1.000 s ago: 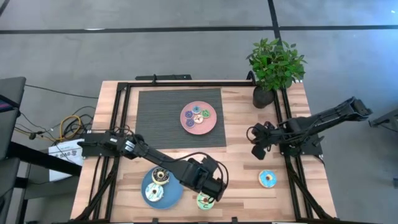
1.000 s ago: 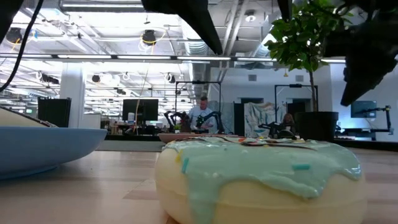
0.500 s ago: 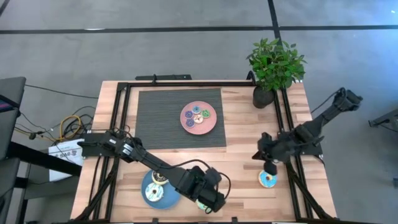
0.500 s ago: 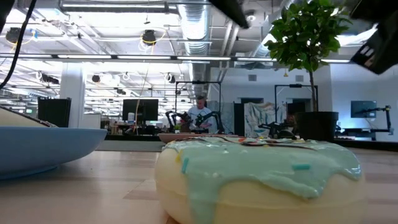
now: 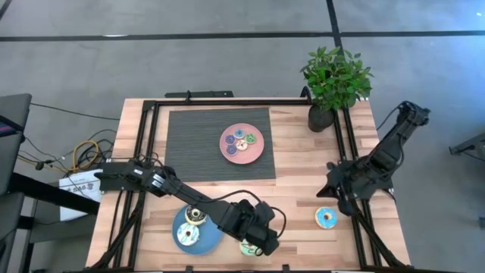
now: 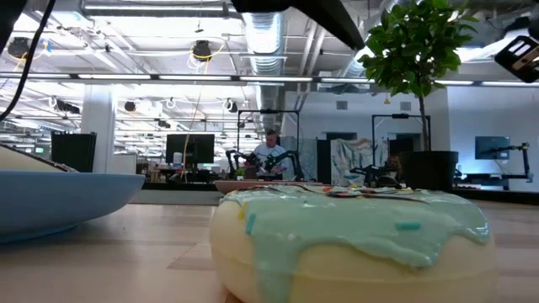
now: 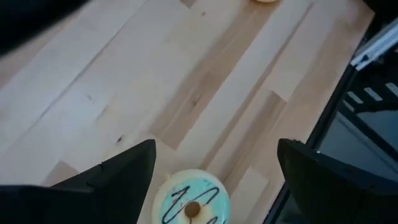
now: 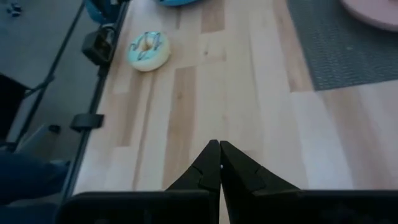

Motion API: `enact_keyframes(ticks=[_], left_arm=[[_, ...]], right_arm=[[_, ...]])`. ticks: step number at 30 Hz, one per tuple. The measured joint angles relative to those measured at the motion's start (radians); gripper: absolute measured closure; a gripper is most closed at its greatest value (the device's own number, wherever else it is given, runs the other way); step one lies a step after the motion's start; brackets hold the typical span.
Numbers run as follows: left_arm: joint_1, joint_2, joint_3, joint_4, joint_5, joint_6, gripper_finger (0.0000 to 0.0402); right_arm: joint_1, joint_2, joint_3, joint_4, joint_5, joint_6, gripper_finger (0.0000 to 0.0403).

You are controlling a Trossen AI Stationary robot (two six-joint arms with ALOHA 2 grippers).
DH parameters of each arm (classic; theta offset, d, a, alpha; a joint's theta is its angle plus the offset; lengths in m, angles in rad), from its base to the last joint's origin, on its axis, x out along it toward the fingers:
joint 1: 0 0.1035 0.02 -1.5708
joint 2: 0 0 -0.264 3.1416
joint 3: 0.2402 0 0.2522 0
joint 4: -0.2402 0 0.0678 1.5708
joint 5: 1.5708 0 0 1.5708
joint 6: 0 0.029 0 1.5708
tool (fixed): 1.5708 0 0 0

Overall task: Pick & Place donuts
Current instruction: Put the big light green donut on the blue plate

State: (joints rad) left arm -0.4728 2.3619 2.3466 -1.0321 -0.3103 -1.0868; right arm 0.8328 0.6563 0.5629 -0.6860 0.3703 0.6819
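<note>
A teal-iced donut (image 5: 245, 249) lies flat on the wood near the table's near edge and fills the foreground of the low view (image 6: 349, 244). My left gripper (image 5: 259, 243) hangs open above it, its two fingers well above the donut (image 7: 189, 204) without touching. A light blue donut (image 5: 326, 218) lies flat toward the right. My right gripper (image 5: 333, 188) is shut, just beyond that donut toward the far edge and clear of it; its wrist view (image 8: 219, 163) shows bare wood under the fingers. Two donuts rest on the blue plate (image 5: 208, 241) and several on the pink plate (image 5: 258, 154).
A dark ribbed mat (image 5: 193, 144) lies under the pink plate. A potted plant (image 5: 333, 80) stands at the far right corner. Black frame rails (image 5: 148, 152) run along the table's sides. Bare wood lies between the two loose donuts.
My left gripper has moved toward the table's near edge until it is over the teal-iced donut. My right gripper has moved toward the near edge, closer to the light blue donut, while its arm folded back toward the right. No donut has moved.
</note>
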Motion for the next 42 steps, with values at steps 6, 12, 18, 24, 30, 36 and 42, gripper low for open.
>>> enact_keyframes(ticks=[6, 12, 18, 24, 30, 36, 42], left_arm=[[0.008, -0.002, -0.022, -0.01, 0.007, -0.116, 0.0072], [0.008, -0.002, -0.109, -0.015, 0.062, -0.197, 0.0072], [-0.009, -0.002, -0.189, -0.005, 0.131, -0.261, 0.0072], [-0.026, -0.003, -0.236, 0.01, 0.156, -0.141, 0.0072], [-0.035, -0.003, -0.259, -0.001, 0.212, 0.022, 0.0072], [-0.034, 0.0, -0.259, 0.001, 0.195, 0.064, 0.0072], [-0.026, 0.047, -0.258, 0.057, 0.232, 0.076, 0.0072]], right_arm=[[0.018, 0.0, 0.0, -0.03, 0.052, 0.024, 0.0403], [0.016, 0.0, 0.0, -0.063, 0.053, 0.034, 0.0403], [0.016, 0.0, 0.0, -0.067, 0.08, 0.051, 0.0403], [0.016, 0.0, 0.0, -0.068, 0.078, 0.051, 0.0403], [0.016, 0.0, 0.0, -0.068, 0.077, 0.052, 0.0403], [0.016, 0.0, 0.0, -0.068, 0.076, 0.052, 0.0403], [0.016, 0.002, 0.0, -0.067, 0.076, 0.052, 0.0403]])
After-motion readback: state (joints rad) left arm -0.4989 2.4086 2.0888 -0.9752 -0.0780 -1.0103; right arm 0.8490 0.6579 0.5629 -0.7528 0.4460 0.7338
